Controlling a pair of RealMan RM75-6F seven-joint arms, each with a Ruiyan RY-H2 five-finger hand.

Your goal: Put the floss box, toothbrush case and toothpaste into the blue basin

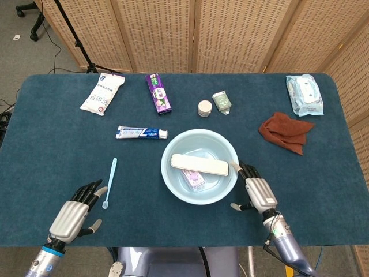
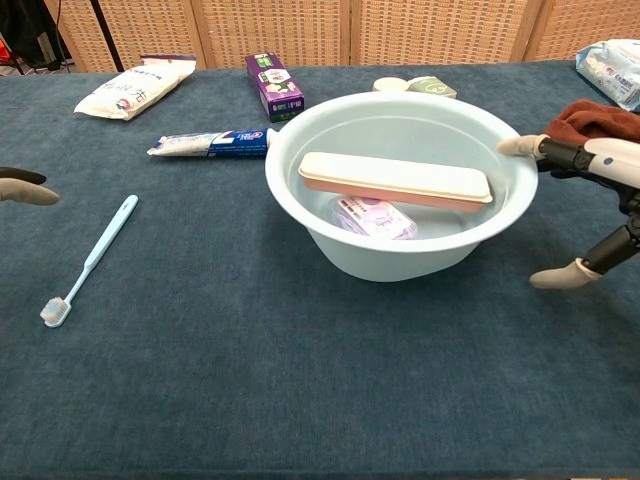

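Observation:
The pale blue basin [image 1: 199, 131] [image 2: 400, 262] stands in the middle front of the table. Inside it the cream toothbrush case [image 1: 198, 164] [image 2: 395, 178] lies across, above the pink floss box [image 1: 192, 178] [image 2: 375, 215]. The toothpaste tube [image 1: 141, 133] [image 2: 205, 143] lies flat on the cloth, just left of the basin's far rim. My right hand [image 1: 256, 192] [image 2: 585, 200] touches the basin's right rim with its fingertips, fingers apart, holding nothing. At the front left my left hand [image 1: 75, 210] [image 2: 22, 187] hovers open, apart from everything.
A light blue toothbrush [image 1: 109, 183] [image 2: 90, 258] lies beside my left hand. Along the back are a white packet [image 1: 102, 94], a purple box [image 1: 157, 93], a small jar [image 1: 204, 108], a green box [image 1: 222, 102] and wipes [image 1: 304, 94]. A red cloth [image 1: 286, 132] lies right of the basin.

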